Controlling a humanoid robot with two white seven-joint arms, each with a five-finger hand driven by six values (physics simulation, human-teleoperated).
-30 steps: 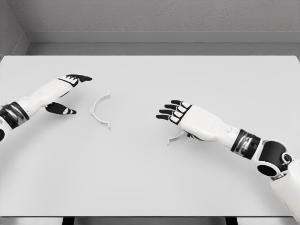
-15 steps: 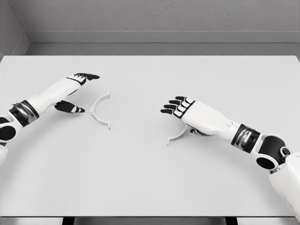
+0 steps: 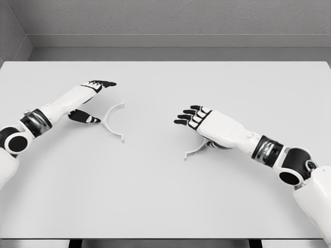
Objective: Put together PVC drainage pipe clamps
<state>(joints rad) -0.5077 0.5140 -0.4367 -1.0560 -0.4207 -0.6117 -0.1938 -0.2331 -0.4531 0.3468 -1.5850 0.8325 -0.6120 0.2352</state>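
Head view: a plain white desk (image 3: 165, 196) fills most of the picture, with a grey wall (image 3: 170, 18) behind its far edge. Two white half-ring clamp pieces lie on the desk top. The left clamp half (image 3: 111, 121) sits toward the left edge, about midway between the far and near edges, its curved back facing the left edge and its two flanged ends pointing toward the middle of the desk. The right clamp half (image 3: 195, 150) lies right of centre; only its near end and part of its arc show, the rest is hidden under the right hand.

The left hand (image 3: 85, 101) comes in from the left edge and is open, holding nothing: its black fingers (image 3: 103, 83) stretch out beyond the far end of the left clamp half, while the thumb (image 3: 85, 117) reaches in at the curved back of that piece. Whether the thumb tip touches the clamp cannot be told.

The right hand (image 3: 207, 124) enters from the near right corner, palm down, fingers spread and only slightly bent, gripping nothing. It hovers over the right clamp half; contact with the piece beneath it cannot be made out. The two clamp halves lie well apart.
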